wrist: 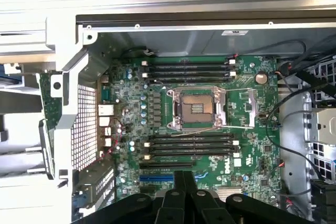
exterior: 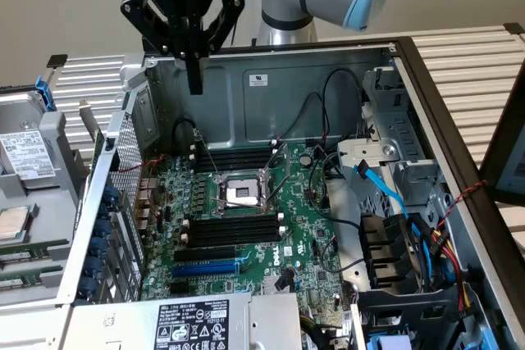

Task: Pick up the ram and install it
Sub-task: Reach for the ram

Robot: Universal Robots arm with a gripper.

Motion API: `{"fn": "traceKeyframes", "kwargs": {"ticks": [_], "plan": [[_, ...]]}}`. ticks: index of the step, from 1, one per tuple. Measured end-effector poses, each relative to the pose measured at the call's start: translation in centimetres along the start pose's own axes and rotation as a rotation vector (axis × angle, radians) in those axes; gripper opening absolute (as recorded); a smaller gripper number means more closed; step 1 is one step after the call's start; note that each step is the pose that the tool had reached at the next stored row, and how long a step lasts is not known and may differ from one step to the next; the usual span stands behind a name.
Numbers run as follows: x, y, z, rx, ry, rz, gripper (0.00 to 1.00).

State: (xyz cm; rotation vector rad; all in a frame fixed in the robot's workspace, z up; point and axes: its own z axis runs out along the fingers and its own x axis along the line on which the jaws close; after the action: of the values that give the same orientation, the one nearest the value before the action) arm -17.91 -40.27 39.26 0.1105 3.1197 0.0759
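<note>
First, at the exterior view's left edge, one grey metal stand (exterior: 56,143) beside the case, carrying one white-labelled drive (exterior: 25,155), one square silver chip (exterior: 11,224) and, under it, two thin flat strips (exterior: 29,258) lying level, long axes across the view; cannot tell whether either is the ram, nor which way the ram points. Next, one black gripper (exterior: 194,88) (wrist: 185,178), hanging high over the open grey computer case (exterior: 271,112) near its far wall, fingers pressed together, gripping nothing visible. Below, one green motherboard (exterior: 299,239) with one metal-framed processor socket (exterior: 242,194) at its middle. Two groups of long black slots with white end clips, a far bank (exterior: 234,158) beyond the socket and a near bank (exterior: 230,231) on this side, all running left to right, the near bank counting four in the wrist view. One long blue slot (exterior: 205,269) nearer again. Rightward, black cables (exterior: 328,92) arching over the board's far corner, one light-blue ribbon cable (exterior: 381,190), one black plastic duct (exterior: 394,264), and one red-and-black twisted wire (exterior: 459,202) along the case's edge.
</note>
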Motion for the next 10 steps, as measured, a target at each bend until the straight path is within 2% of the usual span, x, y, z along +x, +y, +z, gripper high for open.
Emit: {"fn": "traceKeyframes", "kwargs": {"ticks": [10], "plan": [[4.5, -0.60, -0.06, 0.0004, 0.0037, 0.000, 0.11]]}}
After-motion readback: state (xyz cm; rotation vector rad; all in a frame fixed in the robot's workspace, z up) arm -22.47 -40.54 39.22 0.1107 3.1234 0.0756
